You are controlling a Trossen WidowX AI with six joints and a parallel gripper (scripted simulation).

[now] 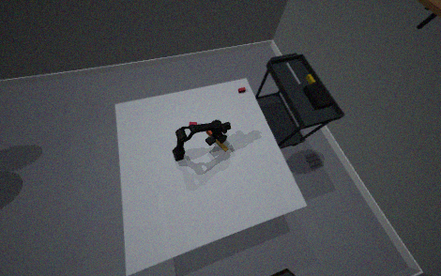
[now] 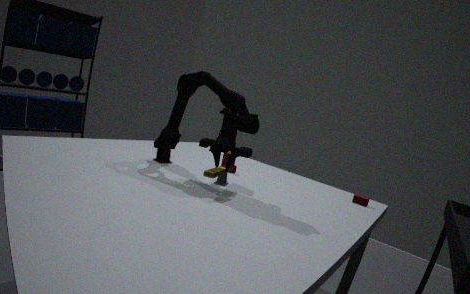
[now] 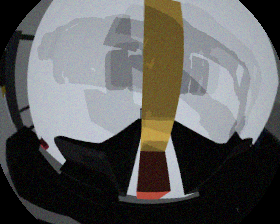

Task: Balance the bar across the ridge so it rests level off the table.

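My gripper is shut on the bar near its red end. The bar is long and yellow with a dark red end. In the wrist view it runs straight out from between the fingers. The ridge is a small grey piece standing on the white table, right under the bar. I cannot tell whether the bar touches the ridge. In the wrist view the bar hides the ridge.
A small red block lies near the table's far corner. A dark cart stands off the table beside that corner. A shelf rack stands behind the table.
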